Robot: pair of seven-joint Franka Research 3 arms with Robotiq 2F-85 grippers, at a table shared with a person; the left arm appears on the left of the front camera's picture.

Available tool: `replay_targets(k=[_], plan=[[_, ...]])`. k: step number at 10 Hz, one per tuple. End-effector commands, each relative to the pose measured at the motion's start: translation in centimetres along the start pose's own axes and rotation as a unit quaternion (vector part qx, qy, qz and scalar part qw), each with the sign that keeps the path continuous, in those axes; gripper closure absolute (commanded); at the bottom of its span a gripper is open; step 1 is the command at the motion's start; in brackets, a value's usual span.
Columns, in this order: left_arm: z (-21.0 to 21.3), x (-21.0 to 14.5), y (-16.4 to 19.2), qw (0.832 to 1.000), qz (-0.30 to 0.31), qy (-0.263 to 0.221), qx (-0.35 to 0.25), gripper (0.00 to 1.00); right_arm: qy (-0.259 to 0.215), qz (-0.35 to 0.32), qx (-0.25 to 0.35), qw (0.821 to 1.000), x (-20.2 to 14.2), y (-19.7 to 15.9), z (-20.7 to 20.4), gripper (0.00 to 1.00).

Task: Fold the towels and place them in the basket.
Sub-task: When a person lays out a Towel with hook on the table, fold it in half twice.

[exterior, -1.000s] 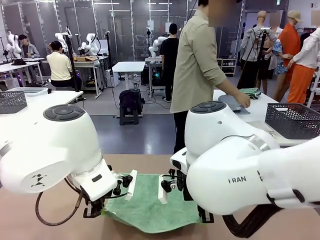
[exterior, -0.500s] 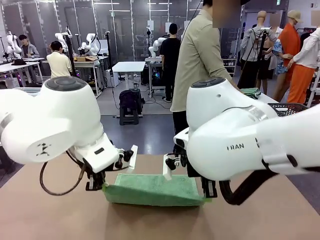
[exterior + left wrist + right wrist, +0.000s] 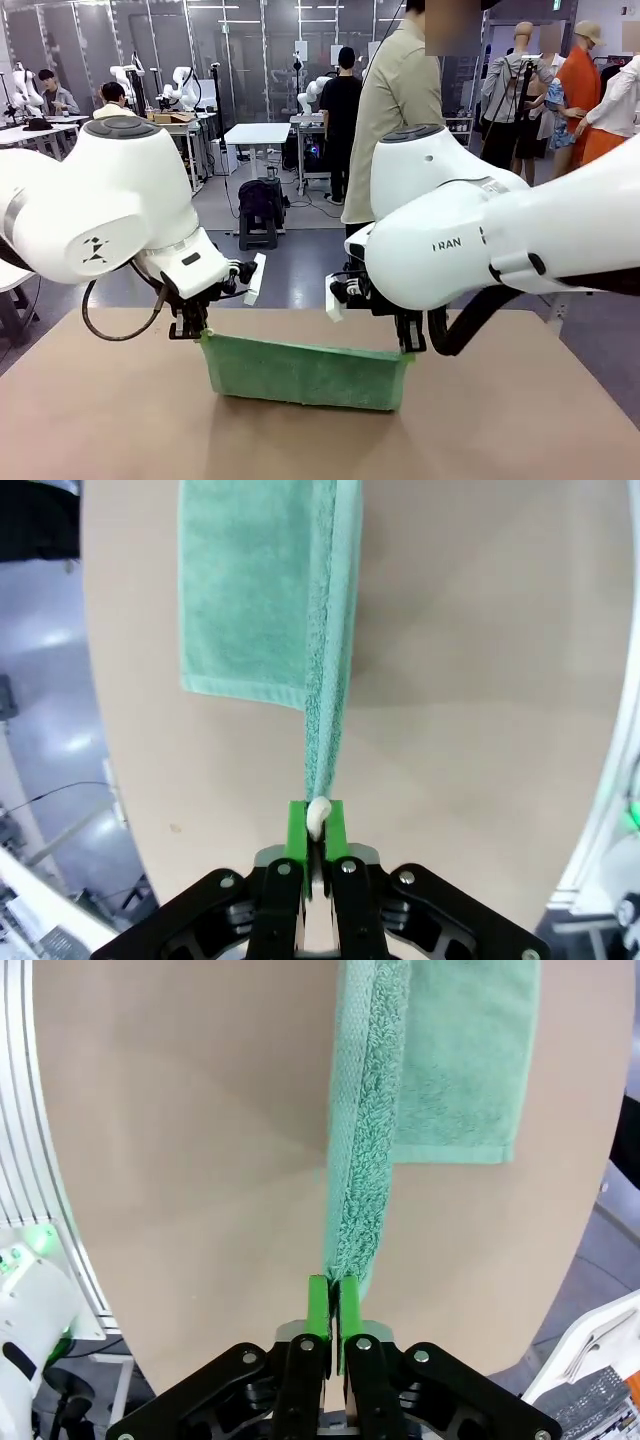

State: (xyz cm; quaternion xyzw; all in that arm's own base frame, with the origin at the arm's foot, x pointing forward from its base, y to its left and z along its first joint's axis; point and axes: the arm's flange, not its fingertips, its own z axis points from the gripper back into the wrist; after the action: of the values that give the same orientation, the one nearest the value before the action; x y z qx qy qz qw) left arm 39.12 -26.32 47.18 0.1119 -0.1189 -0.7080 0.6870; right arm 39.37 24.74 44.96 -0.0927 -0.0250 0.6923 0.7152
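Your left gripper (image 3: 190, 328) and right gripper (image 3: 408, 346) pinch the towel (image 3: 305, 372) corners (both clamped tight), hanging it taut for folding.

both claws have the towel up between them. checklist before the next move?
1. Left claw shut on a corner of the towel: ok.
2. Right claw shut on the opposite corner: ok.
3. Top edge stretched between the claws without sag: ok, though it slopes slightly down toward the right claw.
4. Lower edge of the towel lifted off the table: not yet.
5. Table around the towel bare, as far as the front view shows: ok.
6. Person at the far side has hands away from the towel: ok.
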Motion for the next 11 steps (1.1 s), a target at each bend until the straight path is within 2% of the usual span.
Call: replay_targets(k=[1,4,5,9,10,11], plan=[[-0.6,-0.4,2.1,1.0,0.002,0.009,-0.02,0.93,-0.018,0.027,-0.009,0.999,-0.2,-2.0,-0.5,0.95],[-1.2,-0.7,3.1,1.0,0.017,0.007,-0.024,0.93,-0.036,0.032,-0.017,0.999,-0.2,-2.9,-0.2,0.95],[-1.4,-0.6,2.4,1.0,0.013,0.006,-0.009,0.93,-0.019,0.023,-0.017,0.999,0.1,-2.2,-0.1,0.95],[-1.5,-0.2,2.7,1.0,0.012,0.007,-0.01,0.93,-0.022,0.026,-0.02,0.999,0.2,-2.4,-0.1,0.95],[-2.0,-0.6,3.8,1.0,0.008,0.004,-0.014,0.93,-0.042,0.035,-0.017,0.998,-0.2,-3.5,-0.6,0.95],[-2.5,-0.9,5.0,1.0,0.008,0.004,-0.015,0.93,-0.04,0.037,-0.026,0.998,-0.6,-4.5,-0.9,0.95]])
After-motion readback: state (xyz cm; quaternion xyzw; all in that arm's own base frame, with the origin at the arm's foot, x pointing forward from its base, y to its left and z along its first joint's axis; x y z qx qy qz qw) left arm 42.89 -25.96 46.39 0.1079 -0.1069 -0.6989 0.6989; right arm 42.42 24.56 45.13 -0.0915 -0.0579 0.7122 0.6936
